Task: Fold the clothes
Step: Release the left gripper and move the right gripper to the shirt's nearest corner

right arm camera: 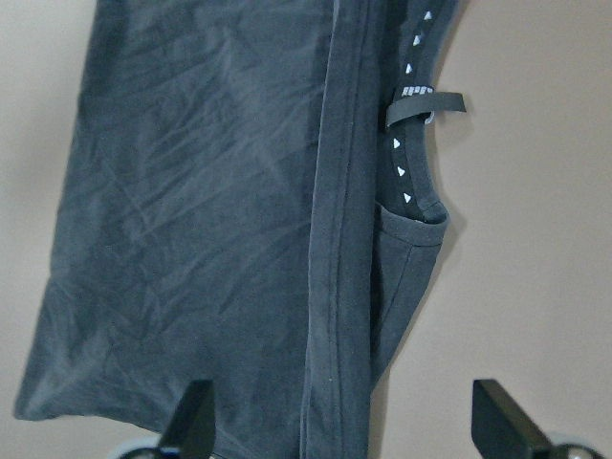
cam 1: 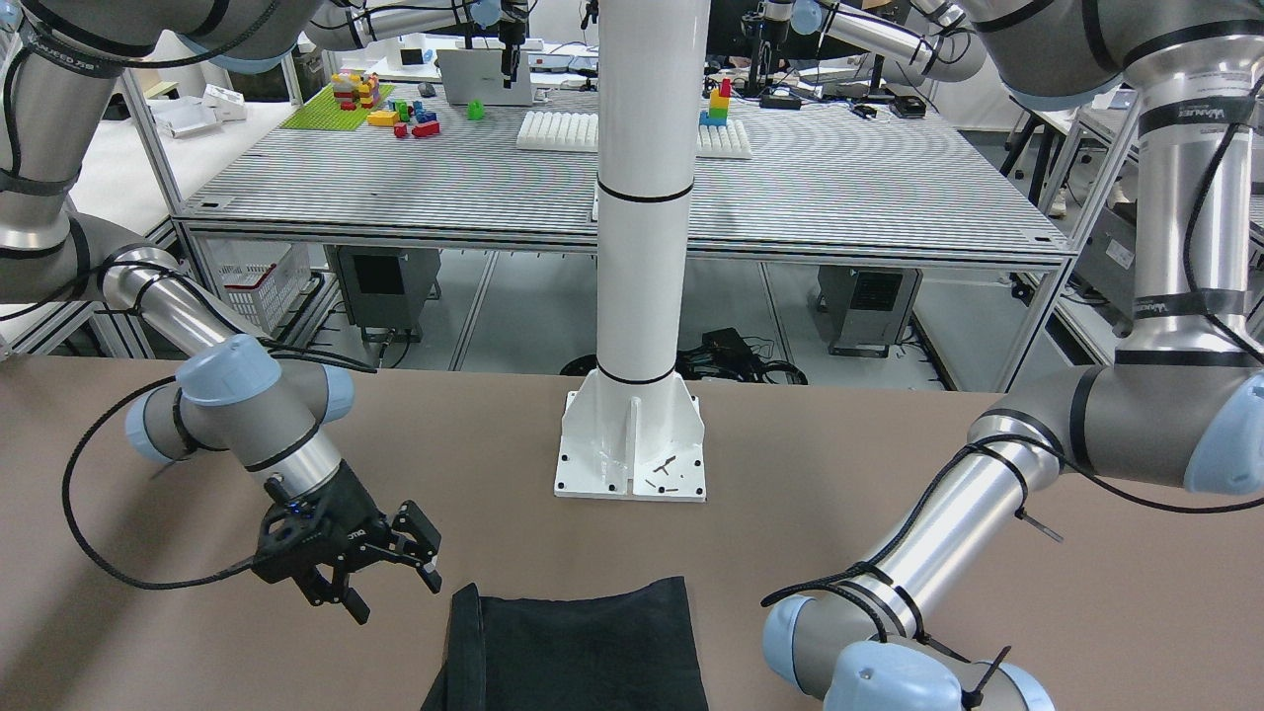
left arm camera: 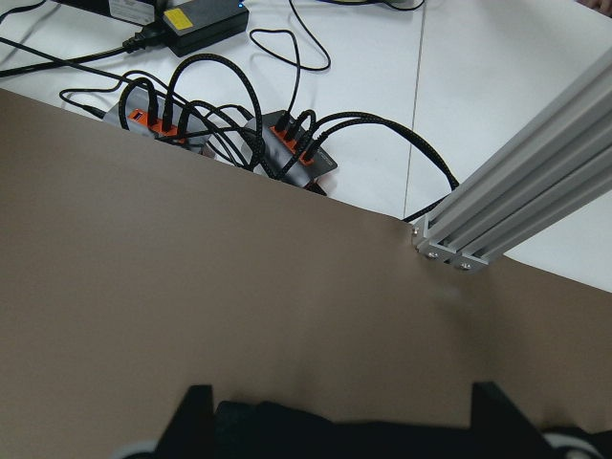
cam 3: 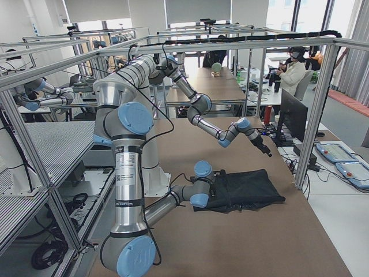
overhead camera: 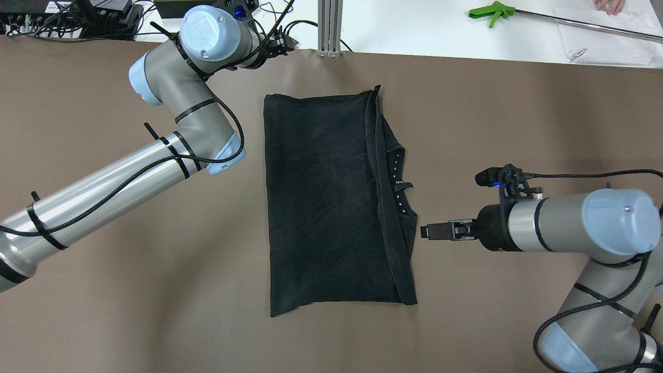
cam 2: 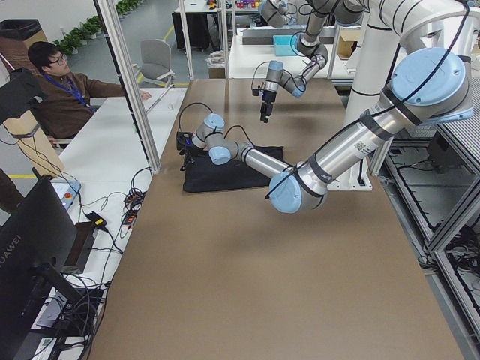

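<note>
Front: right tool (cam 1: 397, 596) was spread wide, empty, just beside the black garment (cam 1: 583, 647) lying flat on the surface (cam 1: 889, 474). Left wrist: left tool (left arm camera: 342, 397) was apart, gripping nothing. Right wrist: fingers were apart beside the garment's collar-side edge, holding nothing.

Left claw (left arm camera: 346, 416) spread wide, right claw (cam 1: 398, 598) likewise

Creased matt black cloth garment (overhead camera: 321, 197), smooth matt brown table (overhead camera: 103, 311)

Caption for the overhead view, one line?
Black garment lying folded on the brown table; open right gripper beside its collar-side edge, left gripper at the table's far edge.
</note>
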